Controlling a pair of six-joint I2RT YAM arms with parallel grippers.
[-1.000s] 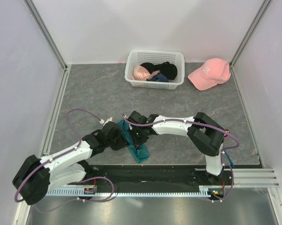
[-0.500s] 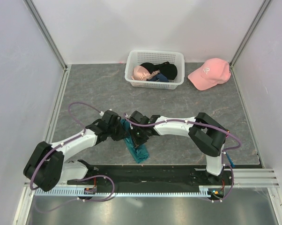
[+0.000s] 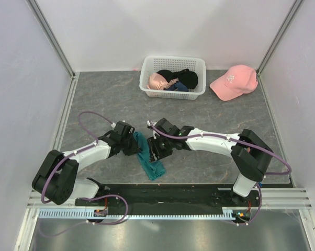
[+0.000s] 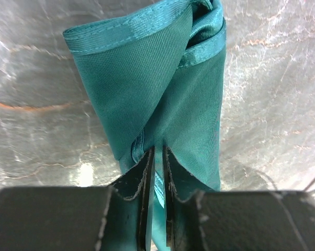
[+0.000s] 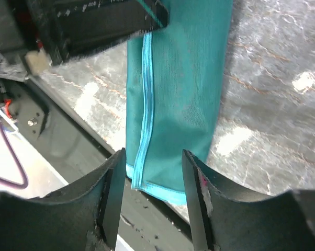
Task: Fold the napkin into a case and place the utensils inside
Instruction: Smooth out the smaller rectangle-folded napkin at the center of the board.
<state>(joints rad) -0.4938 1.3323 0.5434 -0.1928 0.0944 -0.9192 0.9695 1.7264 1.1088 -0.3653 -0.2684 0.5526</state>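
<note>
1. Working the folding step: shaping the napkin (image 3: 149, 159) into a narrow layered strip near the middle of the desk's (image 3: 105, 99) near edge.
2. Pinching a fold with the left hand (image 4: 156, 152), fingers almost together on cloth.
3. Hovering the right hand (image 5: 152, 157) above the strip, fingers apart, gripping nothing.
4. Probably needing next: flattening the layers, opening a pocket, then fetching the utensils, just showing in part by the right arm's base.

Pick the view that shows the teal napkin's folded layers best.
Left wrist. The napkin fills it, overlapping layers and hems sharp, the left jaws pinching its near end. The right wrist view shows only a flat strip with one seam between the open right jaws; the top view shows a small strip partly hidden by both arms.
</note>
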